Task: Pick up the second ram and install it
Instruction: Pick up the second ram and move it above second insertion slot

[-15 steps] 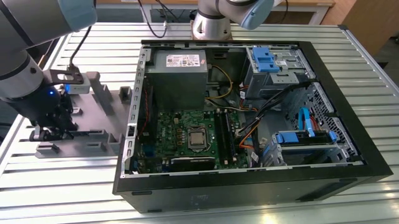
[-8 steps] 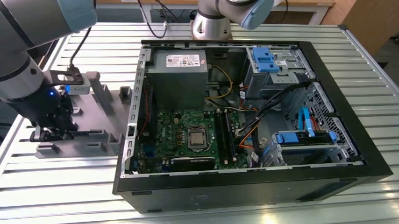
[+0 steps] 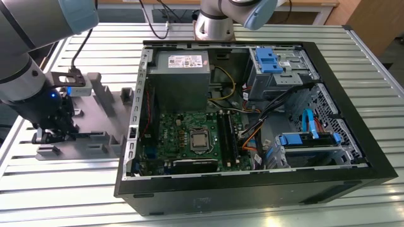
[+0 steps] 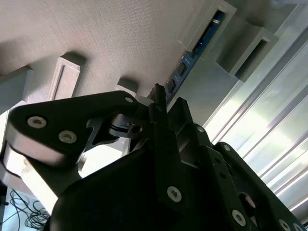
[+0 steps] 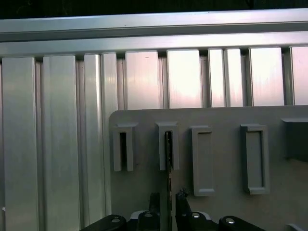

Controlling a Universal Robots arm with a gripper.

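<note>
My black metal pincer (image 5: 168,196) is partly open. Its two fingers (image 5: 154,202) stand one on each side of the thin, long blue-green memory stick with black chips (image 4: 185,67). In the first wrist view a narrow strip of grey shows between each finger and the stick (image 5: 168,161), so I am straddling it, not clamping it. The stick stands on its long edge and looks dark and very thin from that view.

Its far end sits inside a raised grey plastic slot block (image 5: 167,126). That block is one of a row of similar blocks rising from a flat grey plastic fixture plate (image 5: 221,118). The plate lies on a silver ribbed aluminium table (image 5: 62,144).

In the exterior view my pincer (image 3: 54,136) is down at the fixture plate (image 3: 94,144), at the exterior view's left. Beside the plate, towards the exterior view's right, a black computer tower case (image 3: 252,191) lies open on its side. Inside it are:
- a green motherboard (image 3: 180,125) with a square silver processor (image 3: 198,139) at its middle
- long black memory slots (image 3: 226,137) just beside the processor, well apart from the stick
- farther back, a grey metal power supply box (image 3: 180,71)
- a blue plastic drive bracket (image 3: 268,59)
</note>
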